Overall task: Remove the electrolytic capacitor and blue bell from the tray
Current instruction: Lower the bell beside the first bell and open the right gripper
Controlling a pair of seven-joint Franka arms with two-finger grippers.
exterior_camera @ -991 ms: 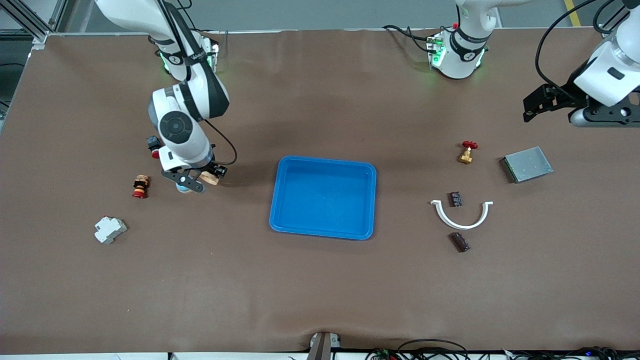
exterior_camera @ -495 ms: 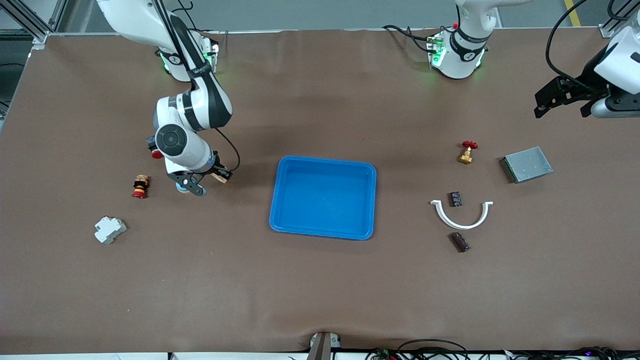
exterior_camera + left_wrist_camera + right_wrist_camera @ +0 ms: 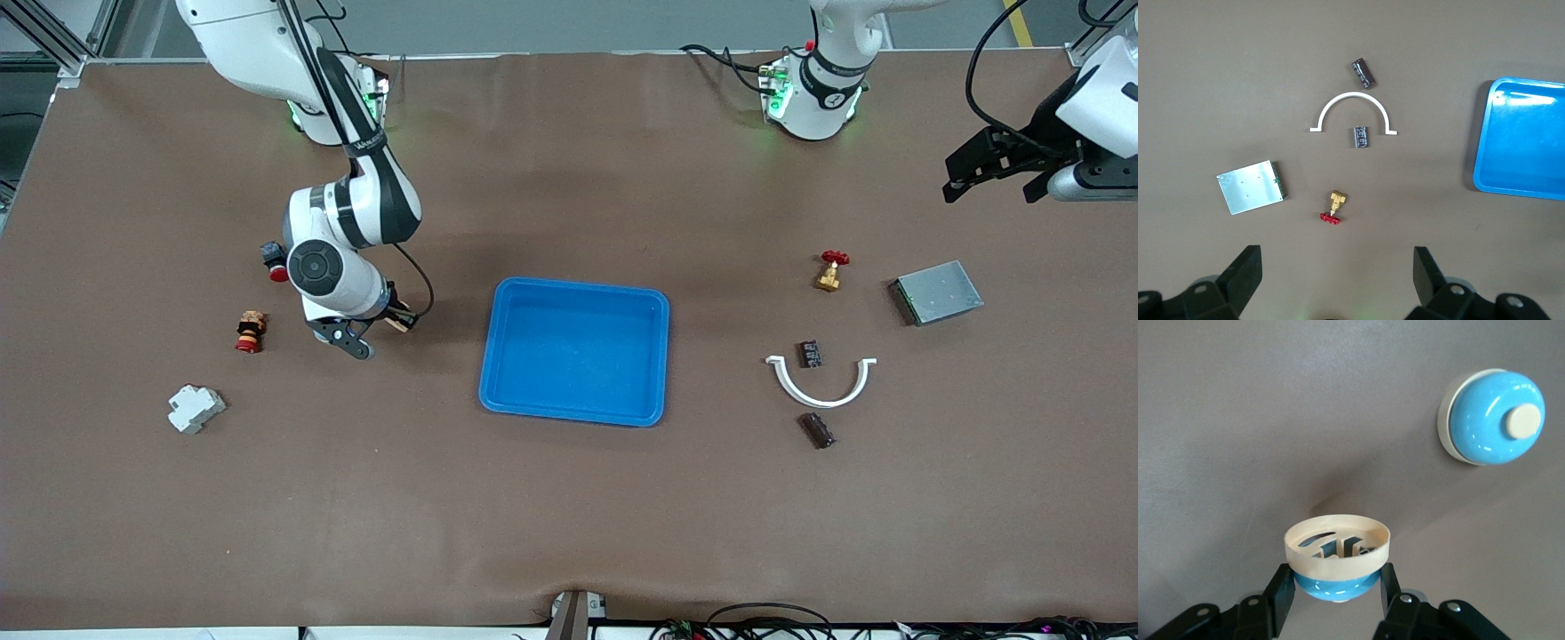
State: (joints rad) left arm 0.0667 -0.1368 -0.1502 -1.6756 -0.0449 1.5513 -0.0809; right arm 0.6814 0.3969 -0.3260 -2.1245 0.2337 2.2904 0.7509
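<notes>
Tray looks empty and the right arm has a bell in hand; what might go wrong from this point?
1. The right tool pinches the blue bell on its rounded dome, so it may slip, or roll once released.
2. A second bell lies close by on the table; lowering there may knock it.
The left tool waits open, away from the tray.

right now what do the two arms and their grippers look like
Both arms are glossy white with black joint bands and round grey joint caps. The right gripper and left gripper are black with two flat angular fingers. Loose black cables loop along each arm, and green lights glow at both bases.
</notes>
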